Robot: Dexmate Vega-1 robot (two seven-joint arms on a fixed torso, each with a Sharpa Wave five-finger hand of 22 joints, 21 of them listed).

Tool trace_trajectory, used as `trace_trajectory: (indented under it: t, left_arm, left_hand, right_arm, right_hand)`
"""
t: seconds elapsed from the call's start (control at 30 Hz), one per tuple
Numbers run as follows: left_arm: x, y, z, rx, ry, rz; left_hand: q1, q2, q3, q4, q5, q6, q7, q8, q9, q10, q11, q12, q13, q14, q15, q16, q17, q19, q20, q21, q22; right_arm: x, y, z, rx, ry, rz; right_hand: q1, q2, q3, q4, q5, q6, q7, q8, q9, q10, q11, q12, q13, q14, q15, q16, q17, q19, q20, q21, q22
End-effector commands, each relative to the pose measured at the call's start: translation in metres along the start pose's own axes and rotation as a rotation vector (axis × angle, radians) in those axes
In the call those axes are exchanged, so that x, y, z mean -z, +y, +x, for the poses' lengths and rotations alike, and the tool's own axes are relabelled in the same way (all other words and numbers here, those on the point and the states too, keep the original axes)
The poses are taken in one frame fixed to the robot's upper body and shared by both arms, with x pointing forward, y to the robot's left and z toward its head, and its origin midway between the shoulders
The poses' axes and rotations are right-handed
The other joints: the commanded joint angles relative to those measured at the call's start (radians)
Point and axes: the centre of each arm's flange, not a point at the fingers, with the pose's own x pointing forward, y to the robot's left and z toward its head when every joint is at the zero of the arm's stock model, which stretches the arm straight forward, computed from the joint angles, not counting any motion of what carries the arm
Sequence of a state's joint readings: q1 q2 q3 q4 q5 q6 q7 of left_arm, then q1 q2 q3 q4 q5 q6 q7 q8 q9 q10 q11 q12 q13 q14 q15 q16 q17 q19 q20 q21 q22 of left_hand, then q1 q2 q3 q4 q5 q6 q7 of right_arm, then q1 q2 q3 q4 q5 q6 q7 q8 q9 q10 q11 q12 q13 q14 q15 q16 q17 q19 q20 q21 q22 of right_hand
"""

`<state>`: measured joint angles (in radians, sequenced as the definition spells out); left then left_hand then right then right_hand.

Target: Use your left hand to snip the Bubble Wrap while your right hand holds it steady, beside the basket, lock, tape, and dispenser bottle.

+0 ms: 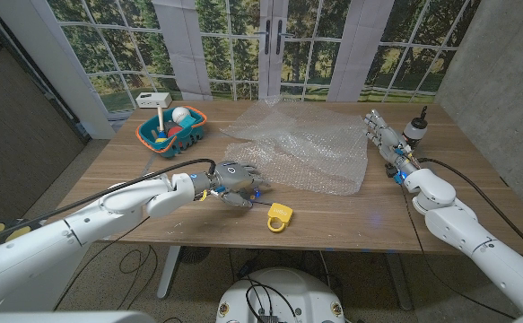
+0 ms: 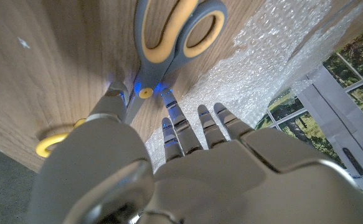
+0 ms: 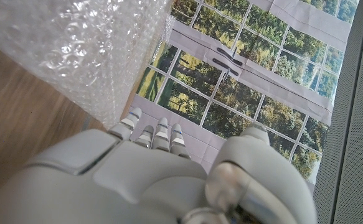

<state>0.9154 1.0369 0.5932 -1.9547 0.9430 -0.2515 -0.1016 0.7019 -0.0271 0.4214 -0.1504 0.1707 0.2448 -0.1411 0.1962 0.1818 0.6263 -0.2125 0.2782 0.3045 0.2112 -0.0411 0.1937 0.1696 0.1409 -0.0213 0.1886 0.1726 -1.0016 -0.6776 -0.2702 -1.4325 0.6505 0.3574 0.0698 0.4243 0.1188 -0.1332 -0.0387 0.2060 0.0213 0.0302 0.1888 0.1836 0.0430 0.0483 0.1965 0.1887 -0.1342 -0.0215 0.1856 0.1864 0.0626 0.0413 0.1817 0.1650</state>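
Note:
A large sheet of clear Bubble Wrap point(image 1: 306, 148) lies crumpled across the middle of the table. Scissors point(image 2: 176, 34) with grey and yellow handles lie on the wood just at its near edge. My left hand point(image 1: 234, 184) hovers over them. Its fingertips point(image 2: 172, 118) and thumb reach the pivot from either side, and the handles lie free beyond them. My right hand point(image 1: 382, 135) stands at the sheet's right edge with fingers stretched out and nothing in it. The Bubble Wrap point(image 3: 75, 50) shows right beside those fingers point(image 3: 153, 134).
A yellow lock point(image 1: 280, 216) lies near the table's front edge, close to my left hand. A teal and orange basket point(image 1: 173, 133) holding small things stands at the back left, with a white box point(image 1: 153, 99) behind it. A dispenser bottle point(image 1: 415, 126) stands at the back right.

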Motion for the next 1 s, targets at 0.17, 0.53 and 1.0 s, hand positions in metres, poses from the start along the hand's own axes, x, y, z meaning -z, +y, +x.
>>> trace_trajectory:
  t: [0.17, 0.53, 1.0]
  left_arm:
    - [0.0016, -0.0037, 0.0042, 0.024, 0.003, -0.008]
    - [0.0014, -0.0048, 0.0076, 0.037, -0.008, -0.011]
    - [0.0037, -0.0072, 0.0044, 0.045, -0.011, -0.025]
  left_hand:
    - [0.004, 0.011, -0.001, 0.0, 0.009, 0.006, 0.004, 0.005, 0.002, 0.008, 0.0, 0.004, 0.005, 0.012, -0.148, 0.006, 0.005, 0.0, 0.006, 0.004, 0.002]
    - [0.006, 0.016, -0.003, 0.001, 0.009, 0.017, 0.009, 0.008, 0.002, 0.013, 0.001, 0.005, 0.01, 0.013, -0.147, 0.005, 0.005, 0.003, 0.005, 0.005, 0.002]
    - [0.073, 0.069, 0.015, -0.017, 0.032, 0.047, -0.002, 0.012, 0.004, 0.105, -0.002, 0.051, 0.061, 0.069, -0.157, 0.026, 0.017, 0.003, 0.0, 0.005, 0.002]
  right_arm:
    - [0.0018, 0.0003, 0.003, -0.004, 0.005, 0.0]
    - [0.0028, -0.0002, 0.0041, 0.002, 0.009, 0.002]
    - [0.0031, 0.0, 0.0055, 0.007, 0.006, 0.005]
  right_hand:
    - [0.001, 0.004, 0.004, 0.001, -0.006, 0.009, 0.002, 0.006, 0.002, 0.01, -0.004, 0.005, 0.001, 0.003, -0.004, 0.009, -0.001, -0.004, 0.002, 0.006, 0.004]
    - [0.0, 0.004, 0.005, 0.0, -0.006, 0.011, 0.002, 0.006, 0.002, 0.011, -0.002, 0.005, 0.001, 0.003, -0.004, 0.009, 0.0, -0.004, 0.003, 0.006, 0.004]
    - [0.0, 0.005, 0.007, -0.001, -0.007, 0.011, 0.002, 0.006, 0.002, 0.013, -0.006, 0.005, 0.001, 0.003, -0.003, 0.009, 0.0, -0.004, 0.004, 0.006, 0.004]
